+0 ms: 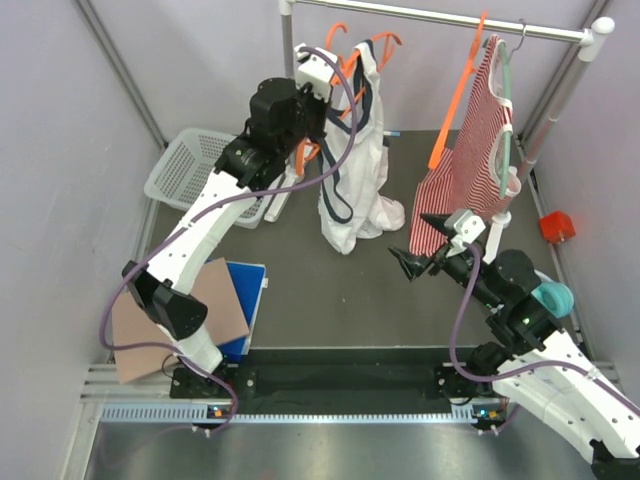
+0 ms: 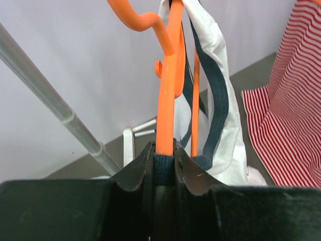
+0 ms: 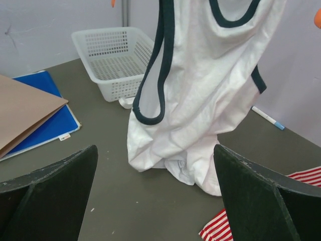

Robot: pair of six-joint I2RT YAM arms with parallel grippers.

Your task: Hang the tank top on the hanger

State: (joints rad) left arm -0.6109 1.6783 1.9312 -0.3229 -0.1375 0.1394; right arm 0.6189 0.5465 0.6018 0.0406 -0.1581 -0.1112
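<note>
Left gripper (image 2: 164, 151) pinches hanger (image 2: 170, 90) and top (image 2: 220, 50) trim; right gripper (image 3: 155, 193), open, should stay idle while the left hangs it on the rail.

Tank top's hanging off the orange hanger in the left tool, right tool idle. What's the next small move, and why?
Probably bring the hanger to the rail with the left tool. The left tool is clamped on the hanger, and the tank top hangs by its straps on the hanger's arms, with the hem bunched on the table. The right tool is open, empty and facing the fabric.
</note>
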